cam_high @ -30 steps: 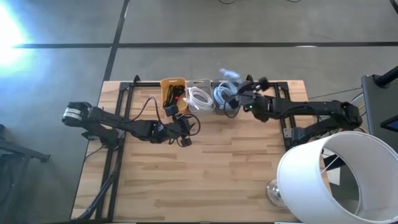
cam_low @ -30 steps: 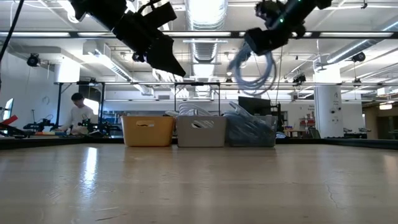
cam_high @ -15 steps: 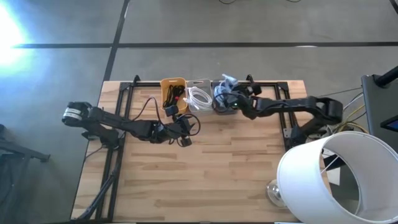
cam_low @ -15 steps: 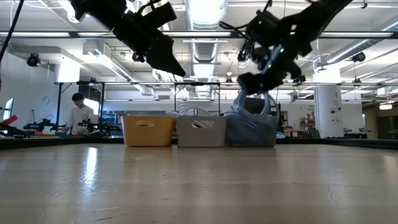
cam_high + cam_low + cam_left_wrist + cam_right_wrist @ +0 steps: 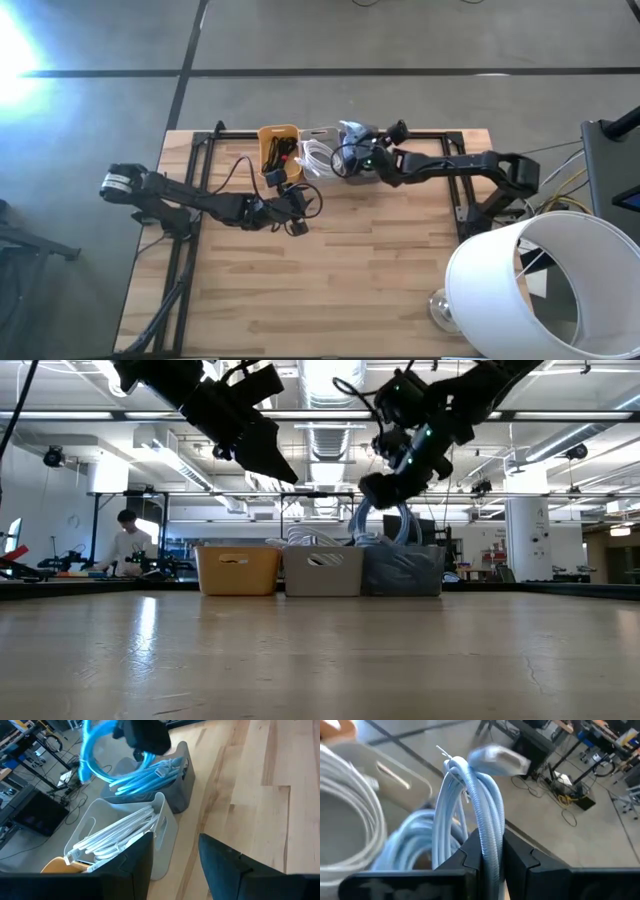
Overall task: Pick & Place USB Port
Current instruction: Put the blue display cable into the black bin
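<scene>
**Blue cable held over the bins, right arm lowering it toward the grey one**

Nearest on the bench (image 5: pixel 330 260), the left pincer (image 5: pixel 297 207) hangs above bare wood in front of the bins. It has not moved over the last second, its fingers (image 5: pixel 227 865) parted with nothing between them; this arm is waiting.

Behind it stands the row of three bins: the yellow bin (image 5: pixel 277 150), the white bin (image 5: pixel 320 155) holding coiled white cables (image 5: pixel 120 832), and the grey bin (image 5: pixel 172 795) with blue cables lying in it.

The change is all in the right arm. A second ago its pincer was raised over the far side of the grey bin with a coil dangling; half a second ago it dipped toward that bin. Now the right pincer (image 5: pixel 358 158) has swung sideways and sits above the grey bin, closed tight on a coiled blue USB cable (image 5: pixel 482 815). The coil hangs down to the grey bin, its connector (image 5: pixel 497 759) sticking up above the grip.

By my reading, the pick is done and the carry is under way. Where the cable is meant to land cannot be told for sure yet. The loops hang loose and might snag on a bin rim.
</scene>
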### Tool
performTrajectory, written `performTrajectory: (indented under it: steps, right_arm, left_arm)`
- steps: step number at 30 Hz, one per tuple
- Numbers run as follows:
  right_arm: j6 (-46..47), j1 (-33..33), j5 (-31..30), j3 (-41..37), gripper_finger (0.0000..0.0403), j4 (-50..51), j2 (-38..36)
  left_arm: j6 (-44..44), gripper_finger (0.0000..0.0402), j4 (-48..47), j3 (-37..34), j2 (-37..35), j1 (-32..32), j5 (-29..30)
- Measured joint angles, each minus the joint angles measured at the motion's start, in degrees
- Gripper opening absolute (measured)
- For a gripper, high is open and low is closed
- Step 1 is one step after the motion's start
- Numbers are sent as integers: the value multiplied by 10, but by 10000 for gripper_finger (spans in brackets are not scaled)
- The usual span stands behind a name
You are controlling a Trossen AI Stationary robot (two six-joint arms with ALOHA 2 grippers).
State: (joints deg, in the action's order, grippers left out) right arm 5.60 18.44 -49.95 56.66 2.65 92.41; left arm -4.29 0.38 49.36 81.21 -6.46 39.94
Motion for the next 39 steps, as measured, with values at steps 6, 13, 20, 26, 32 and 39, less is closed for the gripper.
performTrajectory:
  steps: [6,13,20,26,32,39]
  right_arm:
    - [18,-2,55,9,45,-1,-25]
    - [25,-2,18,1,44,14,-24]
    - [92,-3,7,-8,44,77,-22]
    - [95,-3,36,-26,59,75,-16]
    - [63,-3,80,-27,86,70,-17]
    - [34,-3,81,-19,122,70,-17]
  left_arm:
    - [0,161,-1,0,0,0,0]
    - [0,161,-1,0,0,0,0]
    - [0,161,-1,0,0,0,0]
    - [0,161,-1,0,0,0,0]
    - [0,161,-1,0,0,0,0]
    - [17,161,-1,0,0,0,0]
